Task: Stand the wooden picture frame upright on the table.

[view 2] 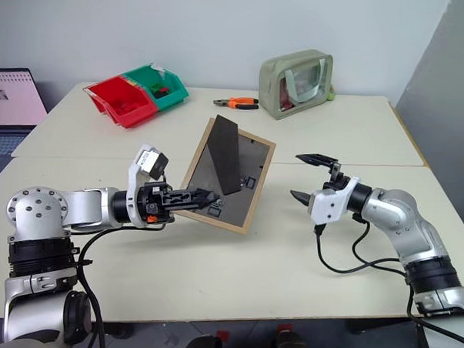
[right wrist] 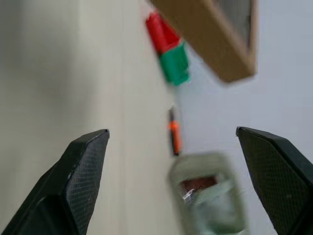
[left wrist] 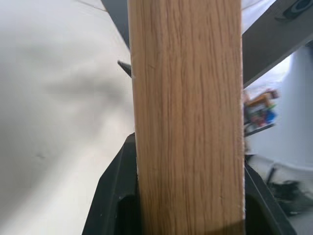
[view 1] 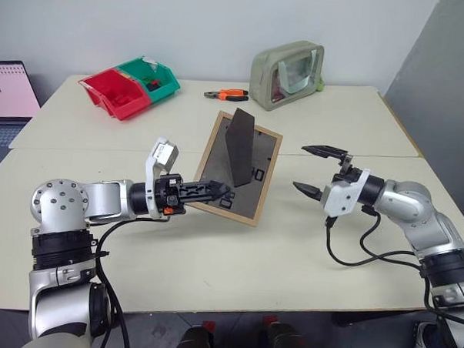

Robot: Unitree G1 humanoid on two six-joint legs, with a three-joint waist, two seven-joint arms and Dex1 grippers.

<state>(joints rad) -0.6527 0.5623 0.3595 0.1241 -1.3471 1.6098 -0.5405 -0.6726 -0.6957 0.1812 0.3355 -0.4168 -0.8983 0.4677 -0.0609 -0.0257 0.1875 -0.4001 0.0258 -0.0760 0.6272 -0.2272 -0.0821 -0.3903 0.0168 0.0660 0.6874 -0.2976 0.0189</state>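
The wooden picture frame [view 1: 244, 168] is tilted above the table [view 1: 213, 258], its dark grey back toward me and its fold-out stand [view 1: 238, 146] swung out. My left gripper [view 1: 213, 192] is shut on the frame's lower left edge and holds it up. In the left wrist view the light-wood edge [left wrist: 188, 117] runs between the two black fingers. My right gripper [view 1: 318, 170] stands open with nothing in it, to the right of the frame and apart from it. In the right wrist view a corner of the frame [right wrist: 215, 39] lies past the open fingers.
At the table's back stand a red bin [view 1: 114, 94] and a green bin [view 1: 153, 80], orange-handled pliers [view 1: 226, 94] and a greenish pouch [view 1: 287, 74]. A laptop [view 1: 8, 106] sits off the left edge. A seam crosses the tabletop.
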